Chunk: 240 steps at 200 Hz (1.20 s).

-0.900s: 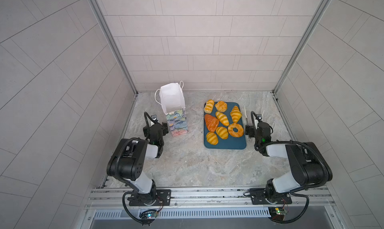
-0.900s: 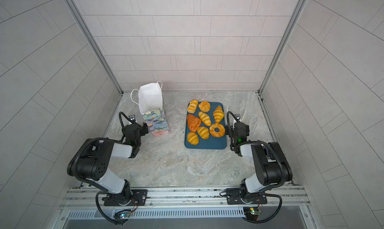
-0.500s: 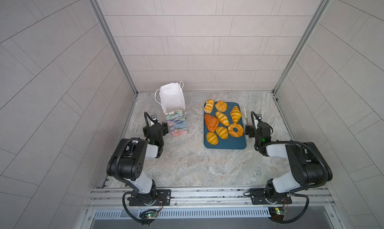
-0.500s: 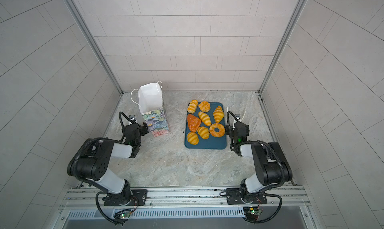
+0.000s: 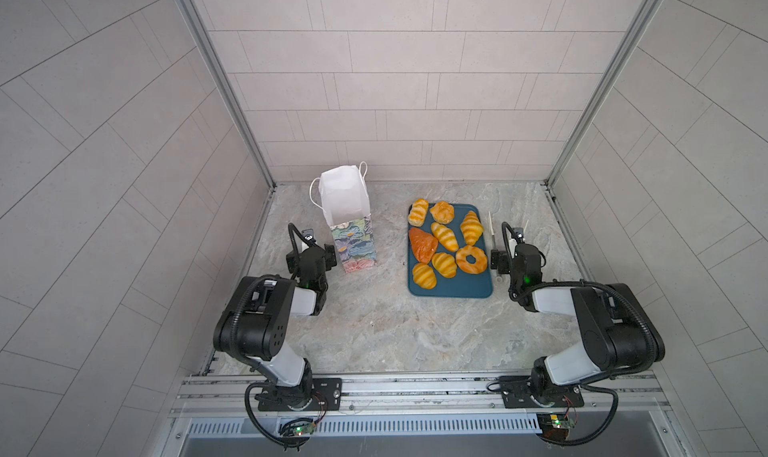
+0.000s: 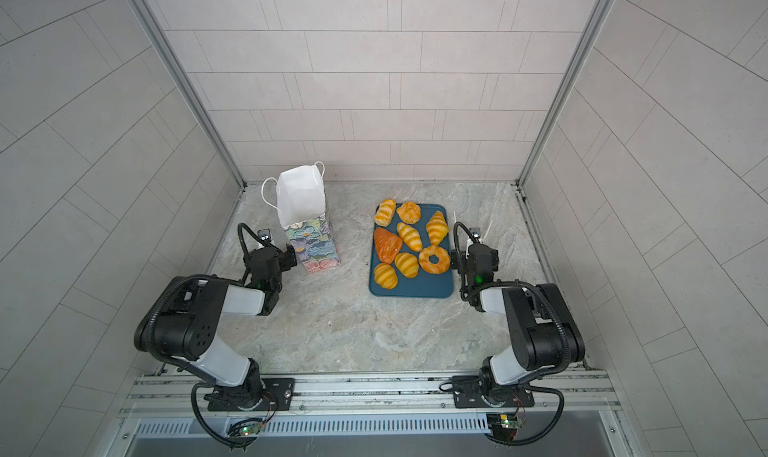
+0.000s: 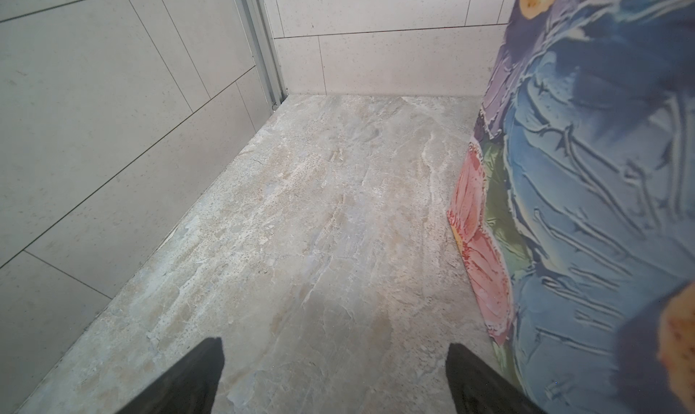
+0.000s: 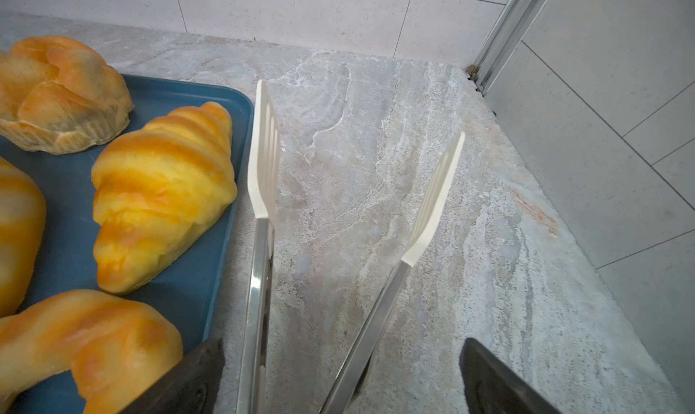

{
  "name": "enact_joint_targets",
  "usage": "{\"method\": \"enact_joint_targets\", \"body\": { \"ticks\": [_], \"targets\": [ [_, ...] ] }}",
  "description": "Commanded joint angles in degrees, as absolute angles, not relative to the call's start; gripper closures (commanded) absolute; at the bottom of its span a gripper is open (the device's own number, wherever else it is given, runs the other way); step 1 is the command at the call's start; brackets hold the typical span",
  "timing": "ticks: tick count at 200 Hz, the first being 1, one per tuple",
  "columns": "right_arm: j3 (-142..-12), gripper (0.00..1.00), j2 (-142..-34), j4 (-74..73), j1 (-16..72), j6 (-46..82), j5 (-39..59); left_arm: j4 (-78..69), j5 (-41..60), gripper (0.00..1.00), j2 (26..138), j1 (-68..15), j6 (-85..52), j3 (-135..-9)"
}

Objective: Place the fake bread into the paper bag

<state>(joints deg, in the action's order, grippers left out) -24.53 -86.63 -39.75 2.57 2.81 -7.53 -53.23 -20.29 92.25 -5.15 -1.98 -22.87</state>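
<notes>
On the flat teal rectangular tray [image 5: 457, 289] lies all the fake bread [image 5: 444, 237]: eight glossy golden-orange toy pastries, striped croissants and rolls, one ring doughnut, one darker triangular piece; the tall flower-printed paper bag [image 5: 353, 243] stands upright, mouth open, well apart from them; nothing looks bagged yet, so the first pick seems still to come; the right gripper [image 8: 340, 370], jaws spread, straddles white-tipped metal tongs [image 8: 263, 160] beside the tray and likely must close on them; the left gripper [image 7: 334, 359], jaws released and empty, sits just beside the bag.
</notes>
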Motion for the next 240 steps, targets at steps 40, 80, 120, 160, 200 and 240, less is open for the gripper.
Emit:
{"method": "enact_joint_targets", "body": {
  "ticks": [40, 80, 120, 160, 200, 240],
  "targets": [
    [-25.4, 0.0, -86.48, -39.85, 2.46, 2.66, -7.66, -53.91, -20.26, 0.0, 91.67, -4.88, -1.95, -22.77],
    [-25.36, 0.0, -86.48, -39.92, 2.46, 2.72, -7.65, -53.9, -20.25, 0.0, 91.58, -4.84, -1.99, -22.76],
    [-24.92, 0.0, -86.13, -40.58, 2.42, 2.6, -7.77, -54.47, -21.18, 0.0, 90.69, -4.83, -2.23, -22.23],
    [-35.06, 0.02, -78.96, -13.73, 2.07, 7.57, -11.24, -35.11, -27.11, 0.0, 77.18, -4.76, -7.43, -24.89],
    [-37.6, 0.03, -72.49, -4.24, 2.04, 10.93, -9.22, -6.64, -28.92, 0.0, 62.69, -4.75, -15.16, -32.98],
    [-39.46, 0.04, -69.74, 4.38, 2.08, 12.93, -9.36, 1.15, -25.15, 0.0, 49.95, -4.78, -18.96, -36.39]
  ]
}}
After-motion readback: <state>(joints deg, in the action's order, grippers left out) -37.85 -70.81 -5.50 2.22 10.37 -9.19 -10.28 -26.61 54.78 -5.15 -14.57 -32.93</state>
